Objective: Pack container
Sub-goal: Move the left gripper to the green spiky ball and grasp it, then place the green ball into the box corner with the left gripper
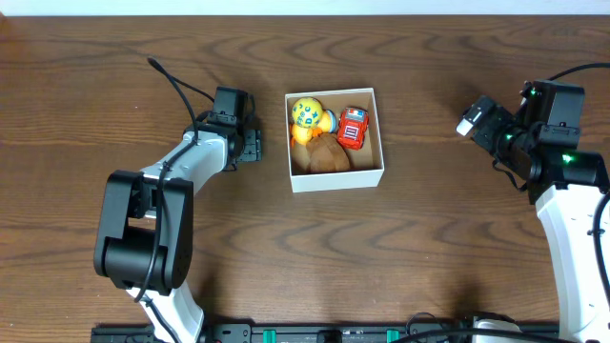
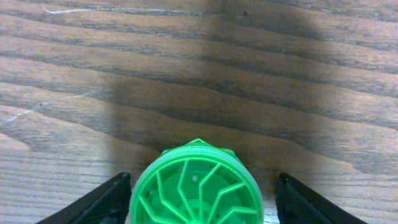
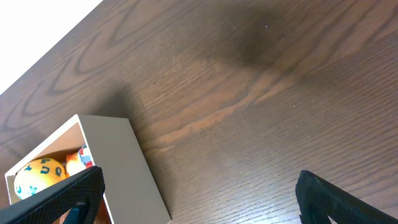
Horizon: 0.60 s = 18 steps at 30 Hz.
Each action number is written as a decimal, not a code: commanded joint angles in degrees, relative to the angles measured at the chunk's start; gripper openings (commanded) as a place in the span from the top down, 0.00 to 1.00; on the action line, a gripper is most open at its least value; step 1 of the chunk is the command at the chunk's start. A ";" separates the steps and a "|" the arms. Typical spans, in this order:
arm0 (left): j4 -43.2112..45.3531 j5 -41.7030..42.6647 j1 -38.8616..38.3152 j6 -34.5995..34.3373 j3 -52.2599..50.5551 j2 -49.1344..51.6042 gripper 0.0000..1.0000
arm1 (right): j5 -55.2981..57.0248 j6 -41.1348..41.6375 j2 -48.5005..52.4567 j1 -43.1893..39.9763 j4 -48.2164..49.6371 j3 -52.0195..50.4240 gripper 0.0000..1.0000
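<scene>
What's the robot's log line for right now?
left hand: straddling green ribbed toy, grip unclear | right hand: open, empty | container: yellow ball, red car, brown toy inside

Table (image 1: 429, 248): dark brown, wavy wood grain, paler streaks. Container (image 1: 339, 178): white walls outside, tan inner wall. Inside it, a yellow ball (image 1: 306, 111) with coloured spots; a red toy car (image 1: 354, 128) striped white and blue on top; a plain brown lump (image 1: 327, 155), kind unclear. Bottom centre of the left wrist view: a bright green disc (image 2: 196, 190) with a spoke pattern. Left gripper (image 2: 203, 177) and right gripper (image 3: 200, 174): black fingers.
</scene>
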 commanded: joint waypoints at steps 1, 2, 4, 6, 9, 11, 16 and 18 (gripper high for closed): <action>-0.24 -0.09 0.24 0.37 -0.87 1.22 0.33 | -0.24 0.09 0.28 -0.44 -0.09 0.33 0.01; -0.24 -0.09 0.24 0.52 -0.87 1.16 0.36 | -0.24 0.09 0.28 -0.44 -0.07 0.33 0.01; -0.28 -0.09 0.24 0.59 -0.81 1.05 0.40 | -0.24 0.09 0.28 -0.44 -0.09 0.33 0.01; -0.50 -0.09 0.24 0.61 -0.81 0.52 0.41 | -0.24 0.09 0.28 -0.44 -0.09 0.33 0.01; -0.98 -0.09 0.22 2.16 -0.70 -1.38 0.41 | -0.24 0.09 0.28 -0.44 -0.07 0.33 0.01; -2.23 -0.11 0.13 3.28 -0.15 -3.43 0.42 | -0.24 0.09 0.28 -0.44 -0.07 0.33 0.01; -7.30 -0.09 -0.55 3.41 2.43 -12.20 0.46 | -0.24 0.09 0.28 -0.44 -0.07 0.33 0.01; -9.09 -0.07 -1.40 3.63 3.26 -16.20 0.46 | -0.24 0.09 0.28 -0.44 -0.07 0.33 0.01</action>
